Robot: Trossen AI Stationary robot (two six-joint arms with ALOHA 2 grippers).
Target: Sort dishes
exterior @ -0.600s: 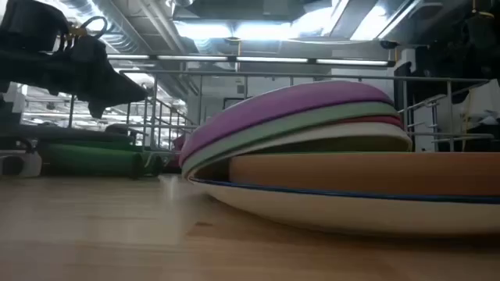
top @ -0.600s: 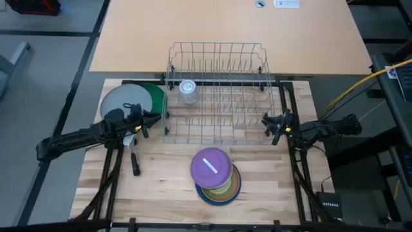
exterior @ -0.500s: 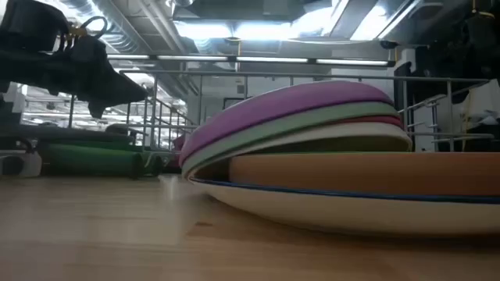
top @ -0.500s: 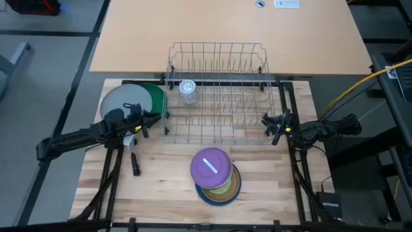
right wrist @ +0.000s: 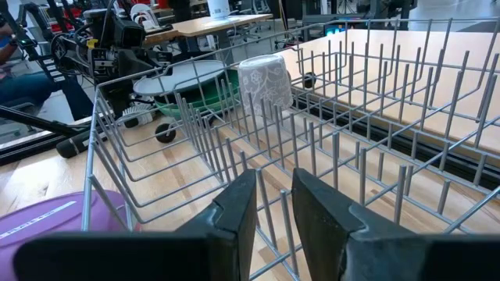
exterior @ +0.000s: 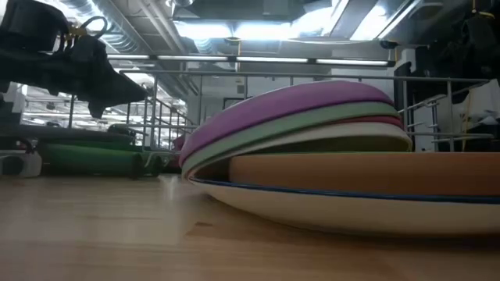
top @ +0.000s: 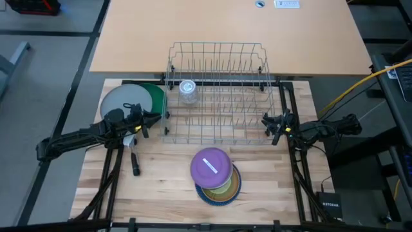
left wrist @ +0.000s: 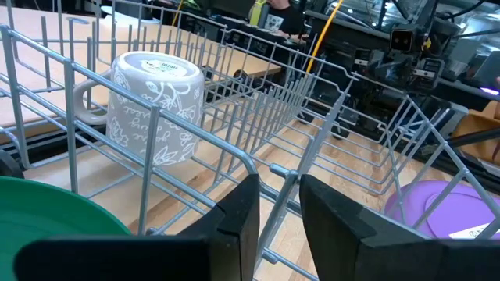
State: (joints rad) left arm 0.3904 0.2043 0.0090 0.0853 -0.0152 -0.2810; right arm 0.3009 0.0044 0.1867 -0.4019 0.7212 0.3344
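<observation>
**Ana:** Left gripper [top: 156, 118] sits at the left end of the wire rack [top: 219, 90], fingers [left wrist: 234, 226] parted by a narrow gap with a rack wire showing between them, nothing held

**Ben:** And across the way, the right gripper [top: 265, 120] mirrors it at the rack's right end, same slim gap, nothing in its grasp either

**Ana:** Dishes, then. Near the front edge of the wooden surface [top: 161, 174] there's a stack [top: 215, 177], with a purple plate [top: 211, 165] lying tilted on top

**Ben:** From the low view you can read the layers under it: pale green [exterior: 312, 125], a sliver of pink, white, then a tan bowl [exterior: 359, 173] and a blue-rimmed one at the bottom

**Ana:** Back left, just beside the left arm, a grey plate [top: 123, 101] lies over a green one [top: 155, 98]

**Ben:** Inside the rack, one patterned cup [top: 187, 89] stands upside down near the left end
</observation>
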